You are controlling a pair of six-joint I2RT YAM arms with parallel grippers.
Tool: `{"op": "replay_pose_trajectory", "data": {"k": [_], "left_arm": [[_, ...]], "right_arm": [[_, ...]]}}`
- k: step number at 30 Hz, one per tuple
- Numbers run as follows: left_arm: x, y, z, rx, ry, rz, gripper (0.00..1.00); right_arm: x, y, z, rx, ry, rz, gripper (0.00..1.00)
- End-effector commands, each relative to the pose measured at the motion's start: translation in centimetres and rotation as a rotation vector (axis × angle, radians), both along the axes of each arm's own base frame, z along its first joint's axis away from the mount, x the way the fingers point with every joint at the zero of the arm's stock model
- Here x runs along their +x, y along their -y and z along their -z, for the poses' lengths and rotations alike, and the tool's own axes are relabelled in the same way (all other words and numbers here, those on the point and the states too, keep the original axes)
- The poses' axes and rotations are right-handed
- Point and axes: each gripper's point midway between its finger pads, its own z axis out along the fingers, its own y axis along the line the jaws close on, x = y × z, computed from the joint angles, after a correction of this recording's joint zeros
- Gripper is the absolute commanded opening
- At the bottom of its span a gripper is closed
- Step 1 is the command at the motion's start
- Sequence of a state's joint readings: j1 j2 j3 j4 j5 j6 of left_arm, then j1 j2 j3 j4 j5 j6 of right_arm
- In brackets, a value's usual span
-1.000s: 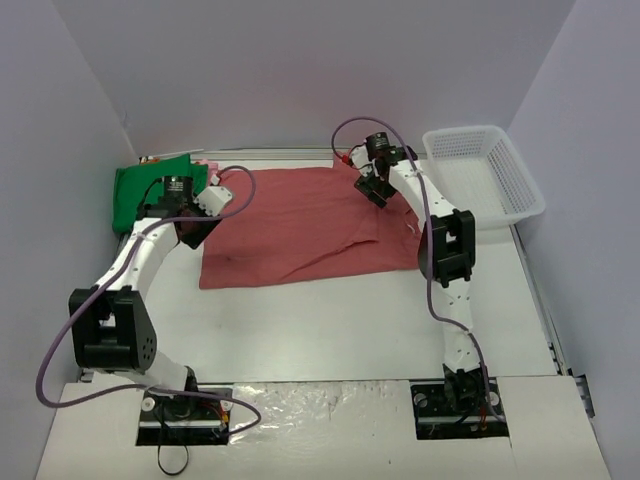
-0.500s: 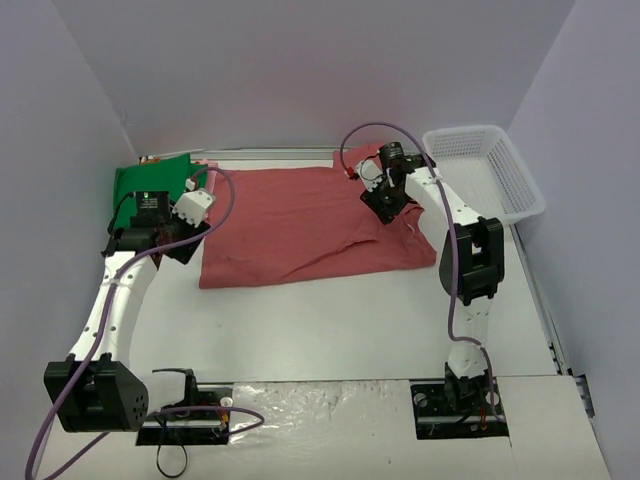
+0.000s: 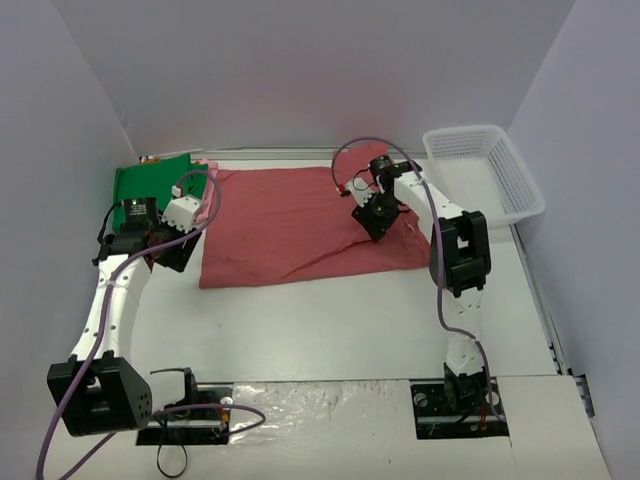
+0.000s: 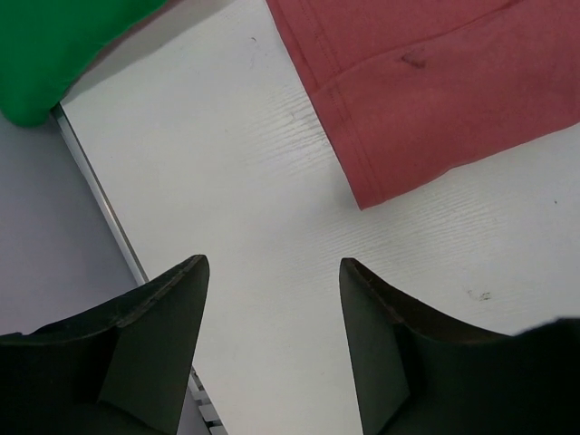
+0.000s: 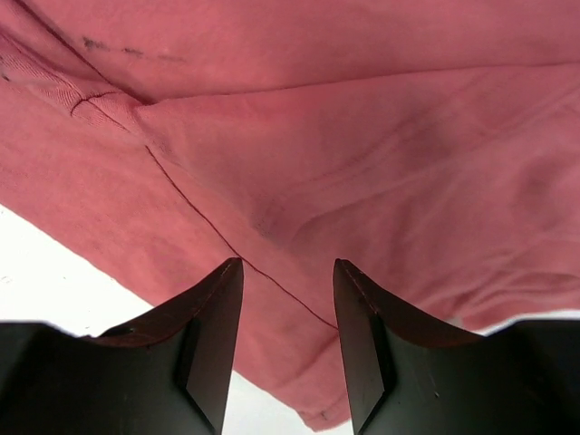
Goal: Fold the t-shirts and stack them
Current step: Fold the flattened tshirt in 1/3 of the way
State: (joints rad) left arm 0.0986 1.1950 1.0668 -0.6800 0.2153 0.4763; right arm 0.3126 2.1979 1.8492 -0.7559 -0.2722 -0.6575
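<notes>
My left tool (image 4: pixel 272 267) stands open, its two dark fingers well apart with nothing between them. Through the gap I see only bare white bench (image 4: pixel 272 163). It hangs over the bench just beside the near-left corner of the dusty-red t-shirt (image 4: pixel 435 82) and touches no cloth that I can see. The green t-shirt (image 4: pixel 54 45) fills the corner of that wrist view. From above, the left arm runs up the left side of the bench with its elbow low near the base, and the left tool (image 3: pixel 168 252) sits between the green t-shirt (image 3: pixel 150 180) and the red one. My right tool (image 5: pixel 287 265) is also parted, by a narrower gap, and has hold of nothing. The red t-shirt (image 5: pixel 362 136) lies under it, a seam line running past the gap. I cannot tell whether the tips rest on the cloth or hang just over it. The right arm rises from its base, bends at the elbow by the shirt's right edge and reaches in toward the far left, so the right tool (image 3: pixel 368 220) is over the wrinkled right part of the shirt. The red t-shirt (image 3: pixel 290 220) lies spread on the far half of the bench (image 3: pixel 330 320), the green one is bunched in the far-left corner, and a white mesh basket (image 3: pixel 470 131) stands at the far right, apart from both.
</notes>
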Motion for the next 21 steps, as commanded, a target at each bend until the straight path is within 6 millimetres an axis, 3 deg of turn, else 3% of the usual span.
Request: {"op": "replay_pose_trajectory", "data": {"k": [1, 9, 17, 18, 21], "left_arm": [[-0.2, 0.0, -0.6, -0.027, 0.02, -0.017, 0.58], [-0.2, -0.1, -0.1, -0.04, 0.012, -0.021, 0.59], [-0.1, 0.0, 0.3, -0.046, 0.003, -0.018, 0.6], [-0.1, 0.0, 0.3, -0.046, 0.004, -0.018, 0.59], [-0.2, 0.1, 0.4, -0.05, 0.002, -0.015, 0.6]], "right_arm": [[-1.5, -0.9, -0.1, 0.012, -0.062, -0.052, 0.41], [-1.7, -1.5, 1.6, -0.005, -0.099, -0.067, 0.39], [-1.2, -1.1, 2.2, -0.042, -0.093, -0.048, 0.14], [-1.1, -1.1, 2.2, -0.041, -0.089, -0.045, 0.06], [-0.7, -1.0, 1.9, -0.049, -0.074, -0.033, 0.01]]}}
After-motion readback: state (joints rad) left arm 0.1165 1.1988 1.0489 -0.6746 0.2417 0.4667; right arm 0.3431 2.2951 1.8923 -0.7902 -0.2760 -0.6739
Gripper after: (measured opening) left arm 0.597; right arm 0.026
